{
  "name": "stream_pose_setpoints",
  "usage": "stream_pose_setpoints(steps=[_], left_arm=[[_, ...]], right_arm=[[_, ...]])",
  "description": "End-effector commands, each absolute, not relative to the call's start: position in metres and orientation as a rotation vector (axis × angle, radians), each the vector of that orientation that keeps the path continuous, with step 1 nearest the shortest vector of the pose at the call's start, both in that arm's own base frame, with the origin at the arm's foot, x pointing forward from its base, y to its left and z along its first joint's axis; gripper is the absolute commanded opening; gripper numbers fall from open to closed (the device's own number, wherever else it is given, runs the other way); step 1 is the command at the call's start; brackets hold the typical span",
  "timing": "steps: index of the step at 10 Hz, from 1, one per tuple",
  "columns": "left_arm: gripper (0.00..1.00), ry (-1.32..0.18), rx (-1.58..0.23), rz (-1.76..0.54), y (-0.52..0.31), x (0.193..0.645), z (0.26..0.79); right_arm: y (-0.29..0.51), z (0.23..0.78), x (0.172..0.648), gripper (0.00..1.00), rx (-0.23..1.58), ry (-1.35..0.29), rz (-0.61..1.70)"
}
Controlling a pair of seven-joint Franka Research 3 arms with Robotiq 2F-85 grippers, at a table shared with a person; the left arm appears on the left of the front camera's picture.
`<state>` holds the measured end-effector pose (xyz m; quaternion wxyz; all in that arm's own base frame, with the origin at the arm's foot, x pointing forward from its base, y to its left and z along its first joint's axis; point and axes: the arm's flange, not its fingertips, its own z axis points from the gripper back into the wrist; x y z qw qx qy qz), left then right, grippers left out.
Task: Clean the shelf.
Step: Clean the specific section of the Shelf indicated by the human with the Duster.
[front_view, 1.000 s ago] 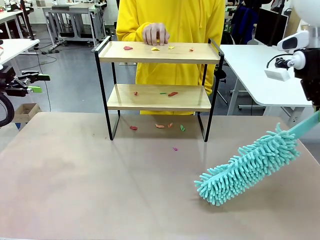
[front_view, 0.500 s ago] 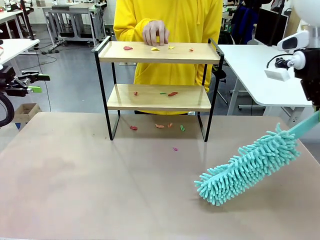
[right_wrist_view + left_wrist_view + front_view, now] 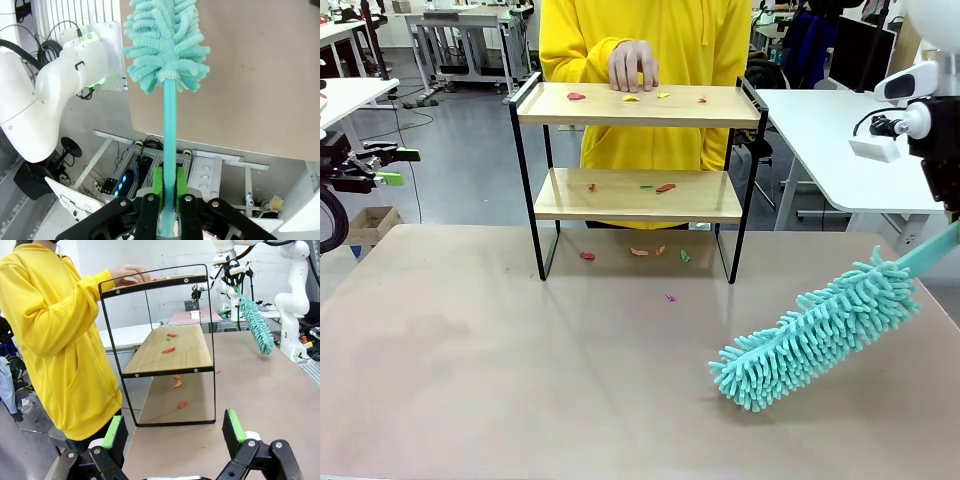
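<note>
The right gripper point(image 3: 169, 183) is clenched on the handle of a teal duster point(image 3: 162, 45), whose fluffy head reaches straight out beyond its fingers, while the left gripper point(image 3: 172, 429) is released, the shelf point(image 3: 170, 352) ahead of its fingers.

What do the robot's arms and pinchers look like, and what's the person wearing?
The right arm is rounded and white, with a black cable. The left gripper and right gripper are black with green pads on their jaws. The person wears a yellow hoodie with long sleeves.
</note>
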<state>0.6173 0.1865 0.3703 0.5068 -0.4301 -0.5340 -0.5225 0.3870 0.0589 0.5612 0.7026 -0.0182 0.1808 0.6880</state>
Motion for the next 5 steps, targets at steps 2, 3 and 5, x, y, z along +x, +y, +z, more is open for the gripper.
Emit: stream_pose_setpoints(steps=[2, 3, 5], left_arm=[[1.0, -1.287, -1.038, -1.263, 0.186, 0.6168, 0.3716], [1.0, -1.287, -1.038, -1.263, 0.186, 0.6168, 0.3716], [1.0, -1.287, -1.038, -1.263, 0.186, 0.6168, 0.3716]], right_arm=[[0.0568, 0.5652, 0.3864, 0.13, -0.04, 0.407, 1.532], [0.0568, 0.5652, 0.3864, 0.13, -0.04, 0.407, 1.532], [0.0568, 0.5652, 0.3864, 0.13, -0.04, 0.407, 1.532]])
